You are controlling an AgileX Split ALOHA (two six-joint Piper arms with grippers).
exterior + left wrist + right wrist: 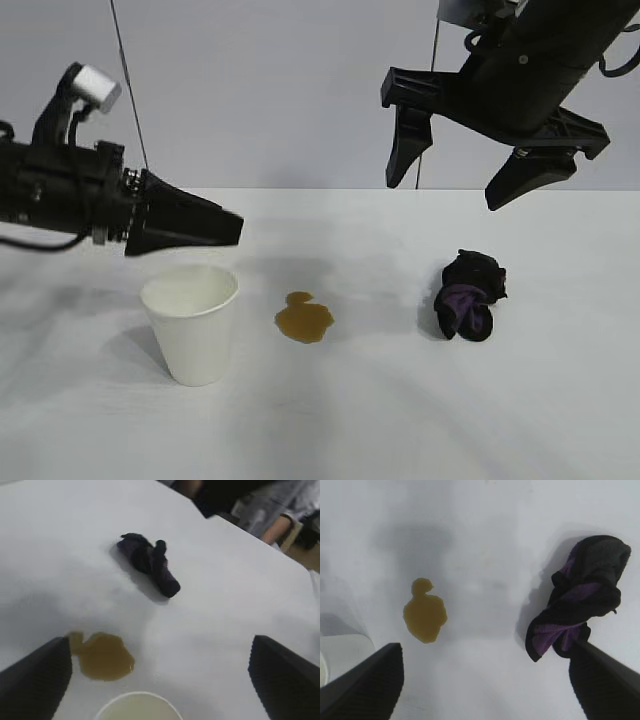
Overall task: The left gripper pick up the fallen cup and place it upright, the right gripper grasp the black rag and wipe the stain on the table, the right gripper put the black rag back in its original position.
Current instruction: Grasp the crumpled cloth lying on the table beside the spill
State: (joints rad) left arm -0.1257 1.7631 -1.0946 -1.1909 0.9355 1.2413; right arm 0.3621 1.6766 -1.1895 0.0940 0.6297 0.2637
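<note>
cup [191, 322]: upright on bench [330, 420], beside stain [304, 318]
left gripper [225, 228]: above cup, jaws spread, empty
right gripper [458, 170]: high over black rag [468, 296], jaws spread

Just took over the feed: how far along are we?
Done: the cup stands upright, left gripper open above it. In hand: right gripper hangs open over the rag, not gripping. Left: wipe the stain, return the rag.
</note>
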